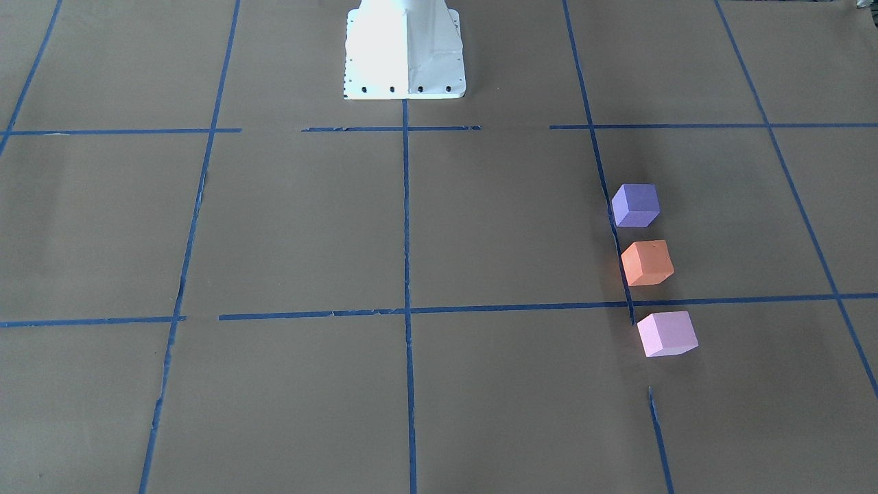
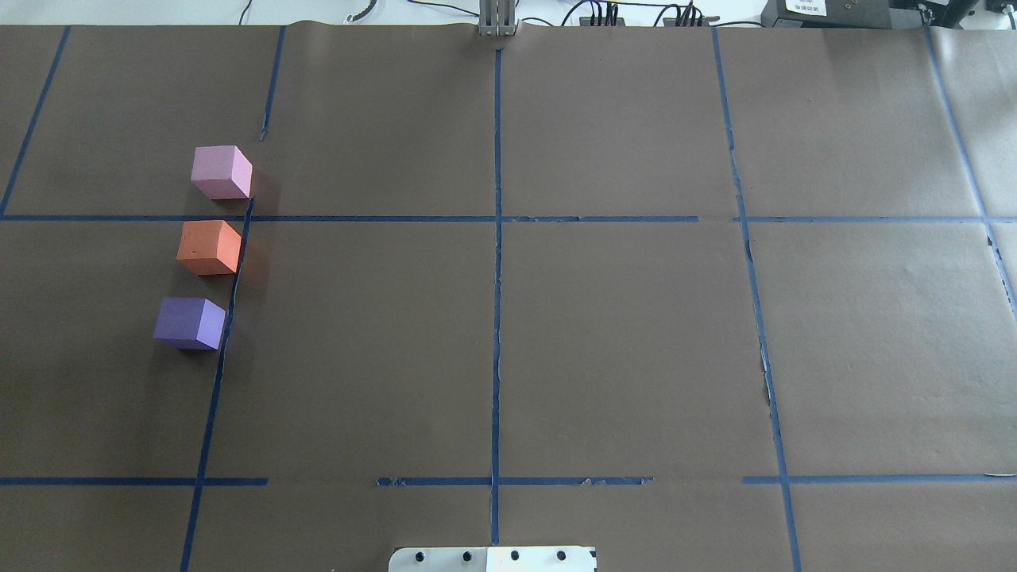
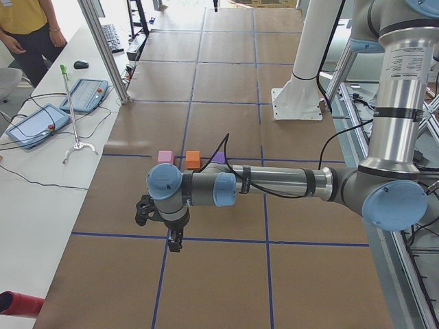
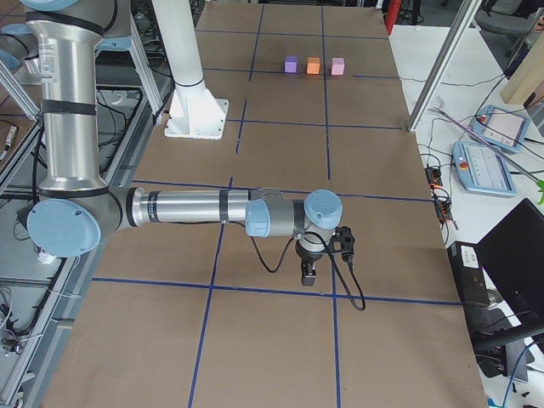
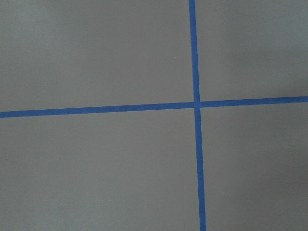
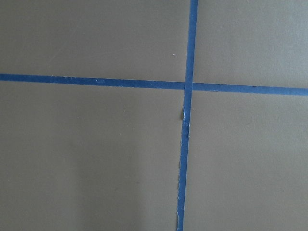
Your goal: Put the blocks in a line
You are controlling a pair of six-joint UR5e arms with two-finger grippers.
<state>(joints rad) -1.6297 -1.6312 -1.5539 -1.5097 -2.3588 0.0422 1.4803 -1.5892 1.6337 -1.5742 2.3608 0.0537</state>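
The pink block [image 2: 221, 172], orange block [image 2: 209, 247] and purple block [image 2: 189, 323] sit apart in a straight column at the overhead view's left, so the job looks done; the left gripper [image 3: 175, 245] and right gripper [image 4: 309, 278] hang well away, whether spread or pressed together I cannot tell.

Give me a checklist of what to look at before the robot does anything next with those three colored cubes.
1. All three cubes rest on the table: purple block, orange block, pink block. Ok.
2. They form one line beside the blue tape strip. Ok, though slightly slanted.
3. Gaps between cubes, none touching. Ok.
4. Left gripper away from the line. Ok.
5. Right gripper away from the line. Ok, it is far from the cubes.
6. Grippers open or shut. Cannot tell.
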